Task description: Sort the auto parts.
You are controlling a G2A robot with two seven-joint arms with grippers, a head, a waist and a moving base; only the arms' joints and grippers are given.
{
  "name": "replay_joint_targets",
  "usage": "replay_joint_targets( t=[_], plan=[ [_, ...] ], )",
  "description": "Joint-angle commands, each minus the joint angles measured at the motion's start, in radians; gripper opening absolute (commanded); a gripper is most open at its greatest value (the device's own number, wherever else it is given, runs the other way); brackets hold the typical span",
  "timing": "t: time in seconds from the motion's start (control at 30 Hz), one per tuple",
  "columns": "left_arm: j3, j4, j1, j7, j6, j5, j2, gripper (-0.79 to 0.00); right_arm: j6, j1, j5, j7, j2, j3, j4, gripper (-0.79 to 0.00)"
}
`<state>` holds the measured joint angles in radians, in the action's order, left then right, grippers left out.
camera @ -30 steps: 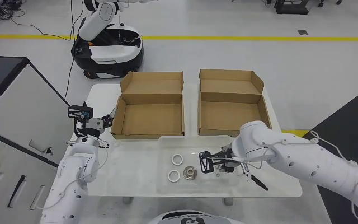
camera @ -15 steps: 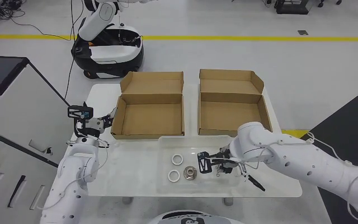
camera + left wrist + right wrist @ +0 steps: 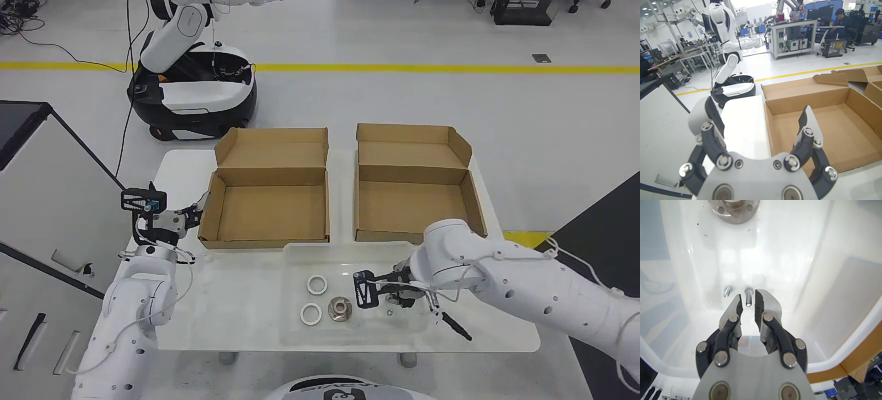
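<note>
A small silver steel hex bolt (image 3: 748, 298) lies in the white plastic tray (image 3: 829, 294), its shank between the slightly spread jaws of the right gripper (image 3: 748, 294). It is probably light, stiff, slick and prone to rolling, so pinch mid-shank. The jaws of the left gripper (image 3: 757, 104) gape wide.

Pale glossy floor (image 3: 560, 110) with a yellow line (image 3: 400, 68) (taped or painted, unclear), cluttered workbenches (image 3: 795, 36) and dark monitors (image 3: 825, 12) beyond
</note>
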<state>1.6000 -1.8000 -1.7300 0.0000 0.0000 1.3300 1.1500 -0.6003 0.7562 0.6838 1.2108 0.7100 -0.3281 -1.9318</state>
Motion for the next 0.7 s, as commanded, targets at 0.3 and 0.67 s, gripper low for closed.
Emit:
replay_joint_targets(
  t=[0.3,0.67],
  plan=[
    [0.000,0.000,0.000,0.000,0.000,0.000,0.000,0.000,0.005,-0.008,-0.043,0.001,-0.003,-0.048,-0.022,-0.785],
    [0.000,0.000,0.000,0.000,0.000,0.000,0.000,0.000,0.023,-0.037,-0.195,0.006,-0.037,-0.180,-0.135,-0.785]
  ],
)
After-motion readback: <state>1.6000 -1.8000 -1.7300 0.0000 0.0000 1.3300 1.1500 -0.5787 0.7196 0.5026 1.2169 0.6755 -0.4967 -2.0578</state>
